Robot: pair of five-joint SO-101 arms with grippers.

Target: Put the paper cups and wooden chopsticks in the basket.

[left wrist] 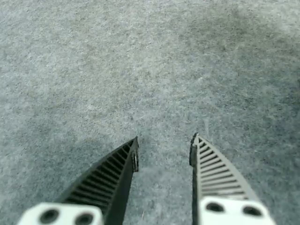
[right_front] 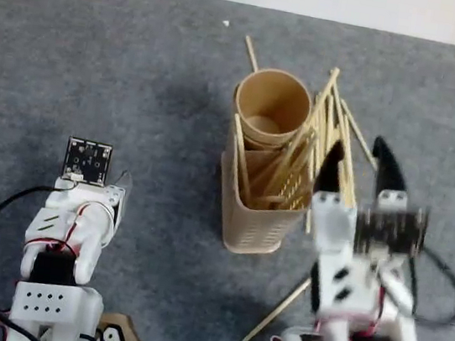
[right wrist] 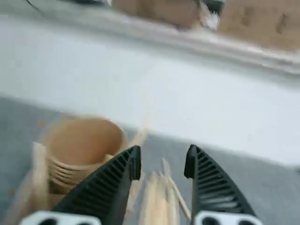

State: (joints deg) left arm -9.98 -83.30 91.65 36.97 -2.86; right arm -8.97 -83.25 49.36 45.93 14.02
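The task is judged to be still under way. The stack of tan paper cups [right_front: 269,113] stands inside the tall tan perforated basket [right_front: 249,224]. Some of the thin wooden chopsticks [right_front: 315,139] are in the same basket, and a pile of others lies on the counter to its right. One loose wooden chopstick [right_front: 275,313] lies on the grey felt-covered counter [right_front: 138,82], beside the right arm's base and apart from the basket. Whether the thin stick behind the basket lies inside or outside it cannot be told.

The right gripper [right_front: 360,168] is part open, high above the counter near the pile of chopsticks. Nothing is pinched in it. The left gripper [left wrist: 164,140] is likewise part open, empty, and pointed down at bare counter well apart from the basket.

The pile and the loose chopstick are taken to be what is left. A low approach would be called for, with the fingers brought down to the counter on either side of the thin shaft. The arm would probably have to be folded back toward its own base for the loose one.
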